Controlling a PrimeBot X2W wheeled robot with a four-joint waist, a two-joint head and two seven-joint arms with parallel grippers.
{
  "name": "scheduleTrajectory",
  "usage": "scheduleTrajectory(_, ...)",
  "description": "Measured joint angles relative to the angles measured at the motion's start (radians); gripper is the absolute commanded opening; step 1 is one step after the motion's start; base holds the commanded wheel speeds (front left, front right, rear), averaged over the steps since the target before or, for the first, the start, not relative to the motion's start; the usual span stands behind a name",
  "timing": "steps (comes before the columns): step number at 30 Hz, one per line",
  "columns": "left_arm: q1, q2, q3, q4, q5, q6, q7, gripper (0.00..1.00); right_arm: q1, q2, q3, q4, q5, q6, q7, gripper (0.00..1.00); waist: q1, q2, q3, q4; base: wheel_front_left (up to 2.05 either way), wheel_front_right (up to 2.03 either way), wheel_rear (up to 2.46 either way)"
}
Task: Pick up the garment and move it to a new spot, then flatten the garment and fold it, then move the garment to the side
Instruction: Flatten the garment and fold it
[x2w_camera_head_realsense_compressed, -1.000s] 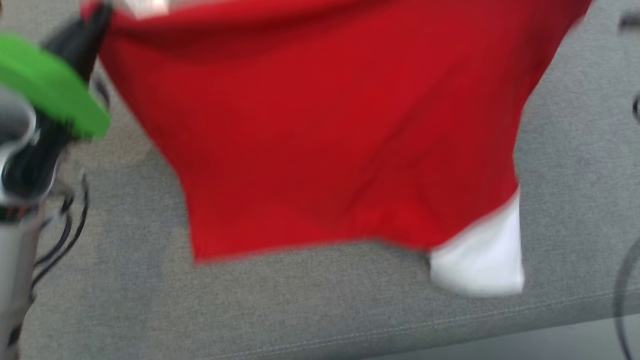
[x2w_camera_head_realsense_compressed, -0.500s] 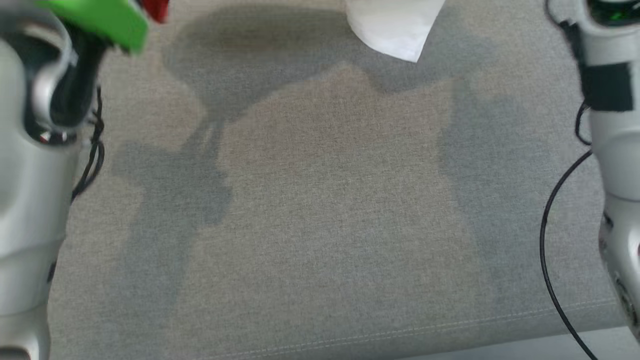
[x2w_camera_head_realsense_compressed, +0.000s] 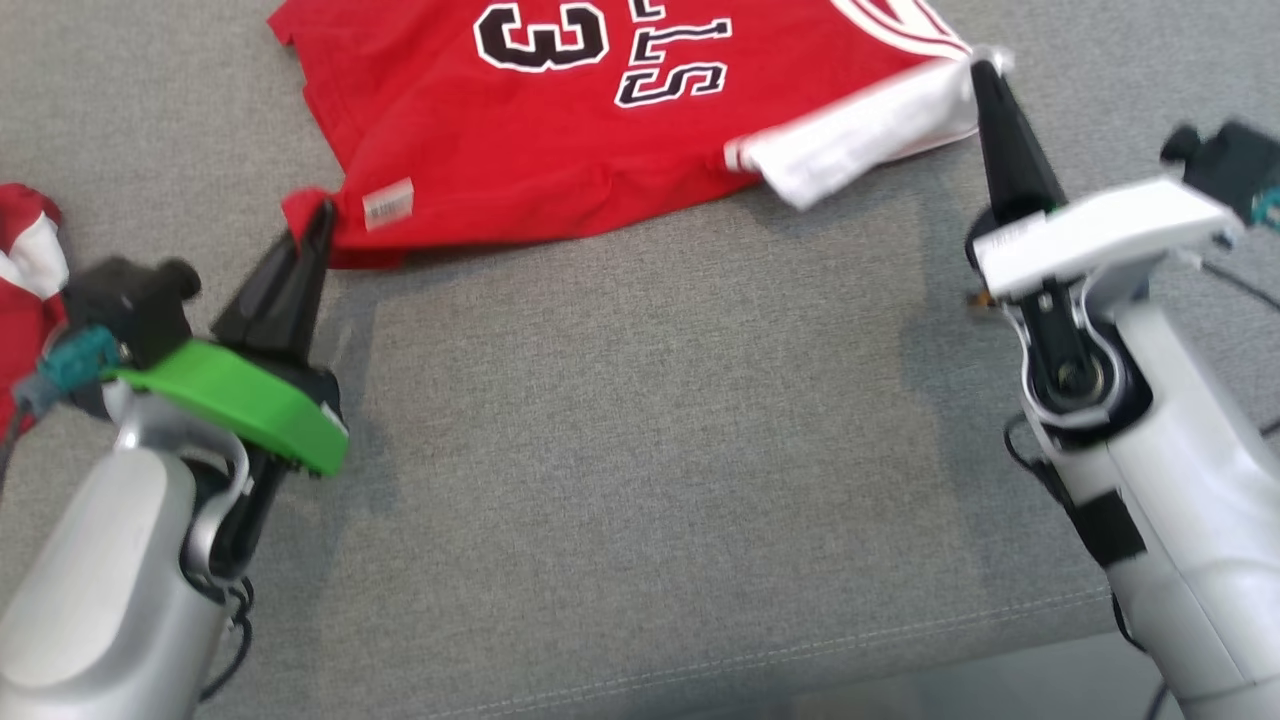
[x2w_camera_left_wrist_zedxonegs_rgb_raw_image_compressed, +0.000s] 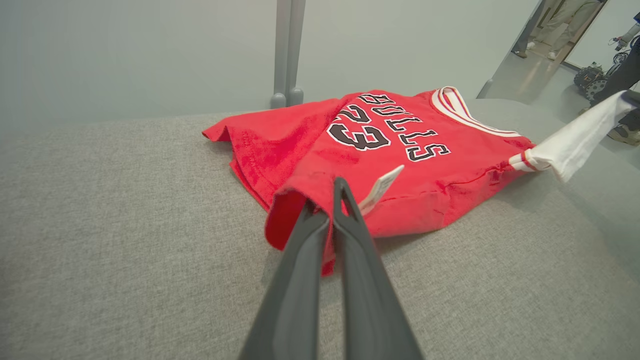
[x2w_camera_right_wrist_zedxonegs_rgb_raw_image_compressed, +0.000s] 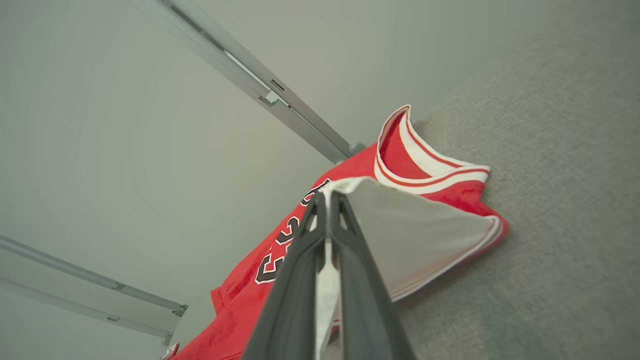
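1. Two pinches are held on the jersey (x2w_camera_head_realsense_compressed: 520, 130): the left gripper (x2w_camera_head_realsense_compressed: 318, 215) is closed on a red hem corner, the right gripper (x2w_camera_head_realsense_compressed: 978, 72) on the white sleeve (x2w_camera_head_realsense_compressed: 860, 135).
2. The jersey is spread on the grey cushion (x2w_camera_head_realsense_compressed: 640, 450), number side up — its gripped ends lifted.
3. It is judged light, soft and limp; hems and corners are best taken, since loose cloth sags.
4. No container is seen.
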Motion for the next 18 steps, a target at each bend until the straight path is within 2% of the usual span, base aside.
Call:
scheduleTrajectory(6, 0.089, -0.005, 0.004, 0.021, -0.022, -0.003, -0.057, 0.00, 0.116, -0.045, 0.030, -0.009, 0.000, 0.030, 0.016, 0.00, 0.0000, 0.0000, -0.056, -0.008, 0.00, 0.00, 0.00)
scheduleTrajectory(8, 0.112, -0.007, 0.005, 0.027, -0.027, -0.004, -0.069, 0.00, 0.139, -0.058, 0.030, -0.024, 0.000, 0.031, 0.022, 0.00, 0.0000, 0.0000, -0.075, -0.011, 0.00, 0.00, 0.00)
scheduleTrajectory(14, 0.159, -0.012, 0.002, 0.030, -0.036, -0.007, -0.089, 0.00, 0.231, -0.146, 0.046, -0.051, -0.007, 0.041, 0.062, 0.00, -0.0001, 0.0000, -0.117, -0.016, 0.00, 0.00, 0.00)
scheduleTrajectory(18, 0.194, -0.006, -0.005, 0.038, -0.035, -0.008, -0.100, 0.00, 0.313, -0.165, 0.068, -0.085, 0.030, 0.082, 0.113, 0.00, 0.0000, 0.0000, -0.136, -0.015, 0.00, 0.00, 0.00)
